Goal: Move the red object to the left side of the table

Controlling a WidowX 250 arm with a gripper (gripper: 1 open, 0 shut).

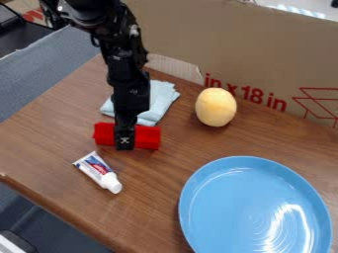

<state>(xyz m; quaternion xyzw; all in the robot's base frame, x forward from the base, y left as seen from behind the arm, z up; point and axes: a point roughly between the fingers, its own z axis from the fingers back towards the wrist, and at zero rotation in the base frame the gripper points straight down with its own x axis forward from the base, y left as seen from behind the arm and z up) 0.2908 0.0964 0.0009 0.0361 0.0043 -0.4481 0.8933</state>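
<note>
Currently at the reaching stage; carrying and setting down outstanding.

Item, one red block (149,135): small, oblong, plain; lying on the brown wooden table (145,212), left of the middle of the scene. Placed just on the near side of a folded pale blue cloth (161,99), with a toothpaste tube (97,171) near it, towards the near left. Middle portion hidden by the gripper.

Item, one black gripper (126,144): lowered over the block's middle, fingers apart, not clamped on anything. Whether both fingers straddle the block cannot be told from this side.

Item, one blue plate (258,208): near right, well apart from the block. Item, one yellow roundish object (215,107): right of the cloth, by the cardboard box (238,44) at the far side.

Condition of the task: approach seemingly complete or almost so, no grip taken. Remaining, by judgement: close on the block, lift or slide it farther left, release, withdraw. Block already lies left of centre, yet some bare wood remains between it and the left edge; delivery reckoned unfinished.
</note>
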